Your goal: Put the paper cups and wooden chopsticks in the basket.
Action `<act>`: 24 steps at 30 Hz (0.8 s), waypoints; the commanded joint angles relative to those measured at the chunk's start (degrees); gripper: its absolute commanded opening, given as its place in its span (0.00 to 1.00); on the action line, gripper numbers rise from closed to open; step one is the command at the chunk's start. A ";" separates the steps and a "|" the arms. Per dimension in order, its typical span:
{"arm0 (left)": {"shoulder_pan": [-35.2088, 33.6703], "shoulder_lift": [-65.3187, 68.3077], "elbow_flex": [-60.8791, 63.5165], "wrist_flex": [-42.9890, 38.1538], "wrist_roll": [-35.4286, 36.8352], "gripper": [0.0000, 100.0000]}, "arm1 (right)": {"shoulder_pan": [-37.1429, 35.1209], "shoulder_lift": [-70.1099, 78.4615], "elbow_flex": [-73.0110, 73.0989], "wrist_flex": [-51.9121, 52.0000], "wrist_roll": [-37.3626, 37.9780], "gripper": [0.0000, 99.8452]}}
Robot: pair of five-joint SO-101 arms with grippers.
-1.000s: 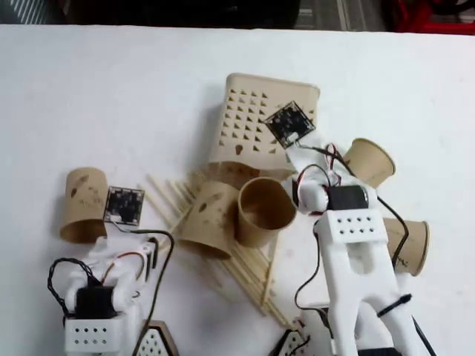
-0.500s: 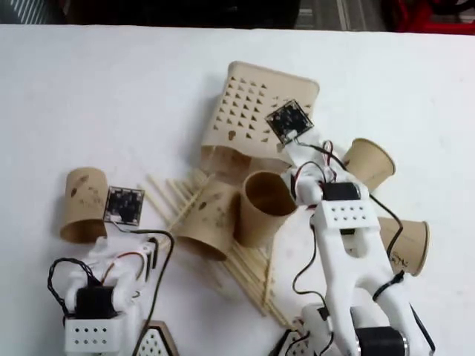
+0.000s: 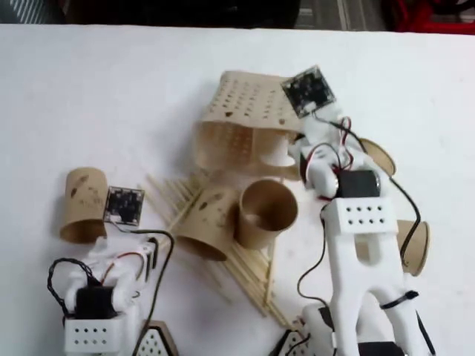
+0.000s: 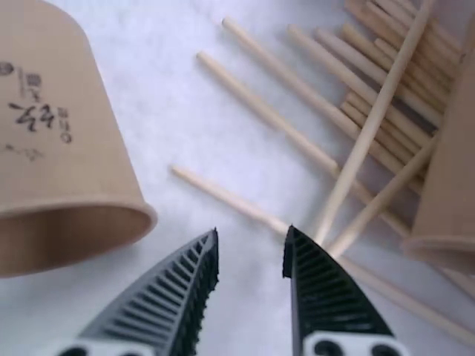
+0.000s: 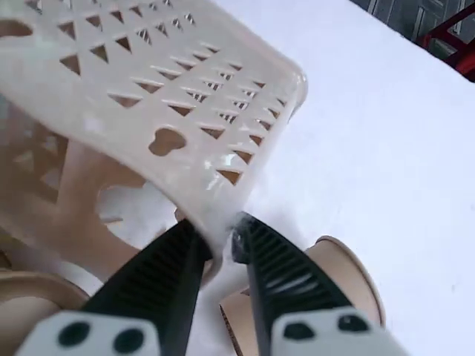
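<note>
The right jaws pinch the basket [image 5: 148,96] edge and hold it tipped. The left jaws are open over the chopsticks [image 4: 375,104], beside a paper cup [image 4: 52,170].

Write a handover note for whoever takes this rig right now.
Left gripper: jaws open, empty, low over the table between the left cup and the chopsticks.
Right gripper: jaws shut on the wall of the basket, which is tipped on its side.
Other cups: two centre cups lie among the chopsticks, and two right cups sit beside the right arm.
Done: nothing visibly in the basket.
Left: right the basket, then load five cups and all chopsticks.
</note>
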 commanded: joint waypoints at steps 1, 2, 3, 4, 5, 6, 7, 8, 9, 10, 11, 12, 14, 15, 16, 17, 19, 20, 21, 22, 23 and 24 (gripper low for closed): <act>-0.22 -0.22 -0.26 0.44 0.18 0.16 | -0.48 -2.59 -9.14 4.35 -0.79 0.02; -0.22 -0.22 -0.26 0.44 0.18 0.16 | -0.57 -2.51 -10.55 5.41 -0.79 0.02; -0.22 -0.22 -0.26 0.44 0.18 0.16 | -0.75 -2.51 -11.69 6.37 -0.79 0.02; -0.22 -0.22 -0.26 0.44 0.18 0.16 | -0.75 -2.51 -12.75 7.16 -0.79 0.02; -0.22 -0.22 -0.26 0.44 0.18 0.16 | -0.75 -2.51 -13.54 7.78 -0.79 0.02; -0.22 -0.22 -0.26 0.44 0.18 0.16 | -0.75 -2.51 -14.24 8.31 -0.97 0.02; -0.22 -0.22 -0.26 0.44 0.18 0.16 | -0.57 -2.51 -14.77 8.66 -1.93 0.02; -0.22 -0.22 -0.26 0.44 0.18 0.16 | -0.40 -2.51 -15.21 8.66 -3.08 0.02; -0.22 -0.22 -0.26 0.44 0.18 0.16 | -0.31 -2.51 -15.47 8.66 -4.04 0.02; -0.22 -0.22 -0.26 0.44 0.18 0.16 | -0.31 -2.51 -15.74 8.66 -4.75 0.02; -0.22 -0.22 -0.26 0.44 0.18 0.16 | -0.31 -2.42 -15.74 8.66 -5.63 0.02; -0.22 -0.22 -0.26 0.44 0.18 0.16 | -0.40 -1.98 -15.82 8.66 -6.77 0.02; -0.22 -0.22 -0.26 0.44 0.18 0.16 | -0.31 0.04 -16.79 8.75 -9.58 0.02; -0.22 -0.22 -0.26 0.44 0.18 0.16 | -0.22 1.89 -17.67 9.10 -10.99 0.02; -0.22 -0.22 -0.26 0.44 0.18 0.16 | 0.13 4.09 -19.16 9.71 -12.13 0.02; -0.22 -0.22 -0.26 0.44 0.18 0.16 | 0.75 6.55 -20.92 10.59 -13.27 0.02; -0.22 -0.22 -0.26 0.44 0.18 0.16 | 1.89 12.70 -25.85 12.62 -15.65 0.02; -0.22 -0.22 -0.26 0.44 0.18 0.16 | 2.68 15.96 -28.84 14.02 -16.62 0.02; -0.22 -0.22 -0.26 0.44 0.18 0.16 | 3.38 19.30 -32.00 15.43 -17.49 0.02; -0.22 -0.22 -0.26 0.44 0.18 0.16 | 4.00 22.55 -35.43 17.19 -18.02 0.02; -0.22 -0.22 -0.26 0.44 0.18 0.16 | 4.44 25.89 -38.95 18.86 -18.37 0.02; -0.22 -0.22 -0.26 0.44 0.18 0.16 | 4.97 29.05 -42.55 20.62 -18.64 0.02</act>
